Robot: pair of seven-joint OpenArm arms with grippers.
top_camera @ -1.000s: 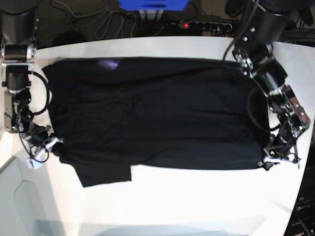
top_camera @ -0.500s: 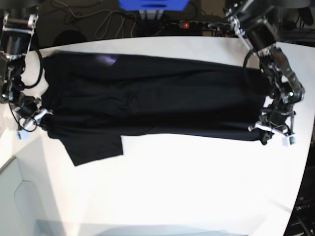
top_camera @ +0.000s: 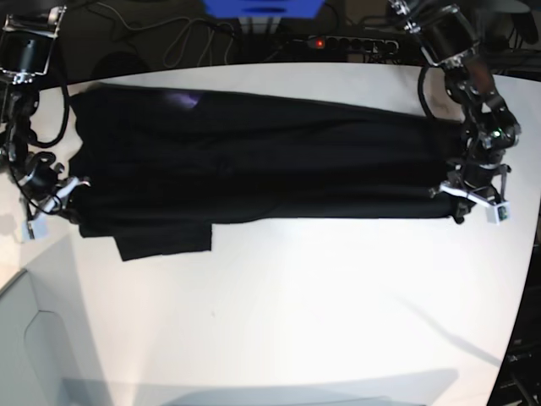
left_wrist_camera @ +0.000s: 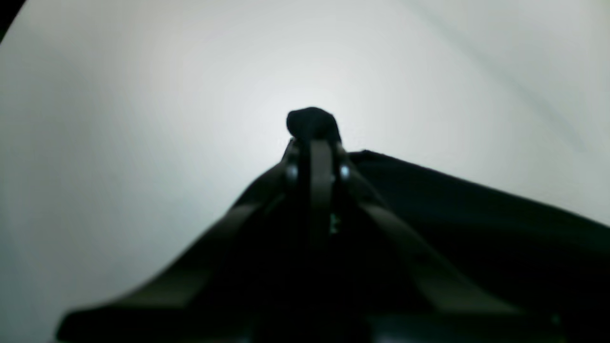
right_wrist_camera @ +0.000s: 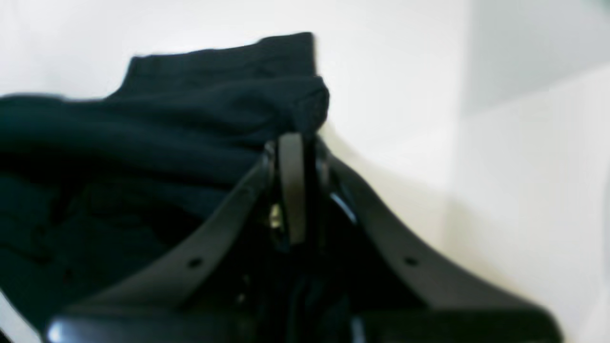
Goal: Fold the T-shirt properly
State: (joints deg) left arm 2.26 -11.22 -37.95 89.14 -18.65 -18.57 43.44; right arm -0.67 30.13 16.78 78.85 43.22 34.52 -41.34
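The black T-shirt lies stretched across the far half of the white table, with a faint purple patch near its far left. One sleeve sticks out toward me at the left. My left gripper is at the shirt's right near corner, shut on the cloth. In the left wrist view a black bunch pokes past the closed left gripper. My right gripper holds the left near corner. The right wrist view shows the right gripper shut on folded black fabric.
Behind the table's far edge lie a power strip with a red light, cables and a blue object. A grey panel bounds the table's near left corner. The table's curved right edge runs close to my left arm.
Both grippers have moved toward the far side of the table, pulling the shirt's near edge with them. The shirt now covers a narrower band and the sleeve lies farther back.
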